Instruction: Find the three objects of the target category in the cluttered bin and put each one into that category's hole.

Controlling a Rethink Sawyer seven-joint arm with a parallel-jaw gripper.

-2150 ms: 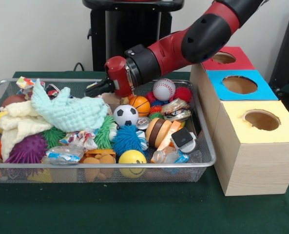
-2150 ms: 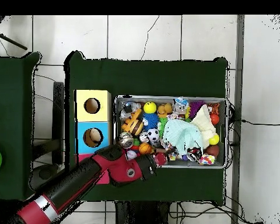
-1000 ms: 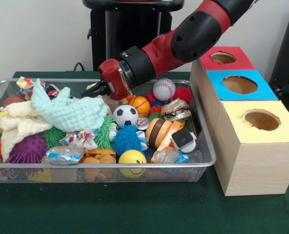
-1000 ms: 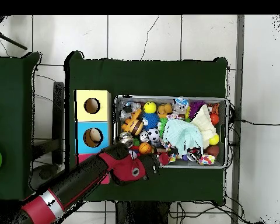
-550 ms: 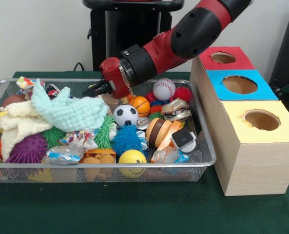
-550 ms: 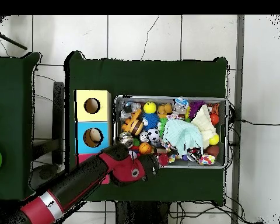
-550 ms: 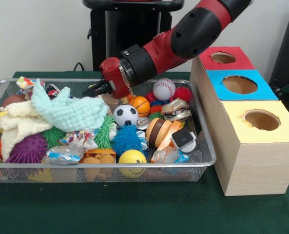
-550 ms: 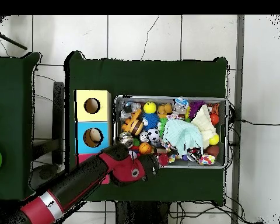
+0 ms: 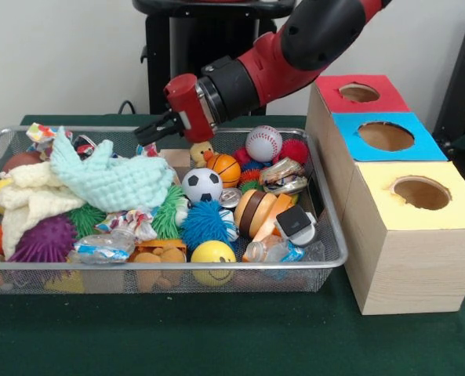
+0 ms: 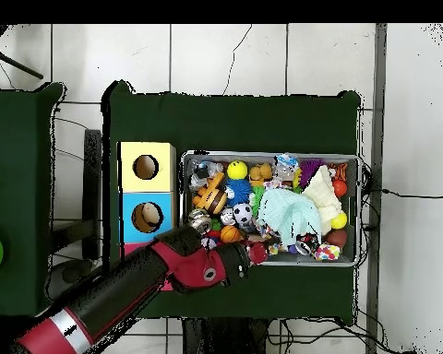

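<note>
A wire mesh bin (image 9: 338, 235) (image 10: 357, 207) is packed with toys. Among them are a baseball (image 9: 263, 143), a small basketball (image 9: 225, 168), a soccer ball (image 9: 201, 186), a yellow smiley ball (image 9: 213, 258), a blue spiky ball (image 9: 205, 223) and a purple spiky ball (image 9: 48, 239). A mint cloth (image 9: 110, 178) (image 10: 287, 210) is spread over the left half. My gripper (image 9: 152, 129) (image 10: 256, 251) hangs above the bin's back edge, over the far end of the mint cloth and left of the basketball. I see nothing held in it.
Three wooden boxes stand in a row to the right of the bin, each with a round hole on top: red (image 9: 360, 93), blue (image 9: 385, 136) (image 10: 146, 218) and yellow (image 9: 420, 193) (image 10: 146, 167). A cream cloth (image 9: 24, 200) lies at the bin's left end.
The gripper has barely moved. A small yellow toy behind the basketball now shows.
</note>
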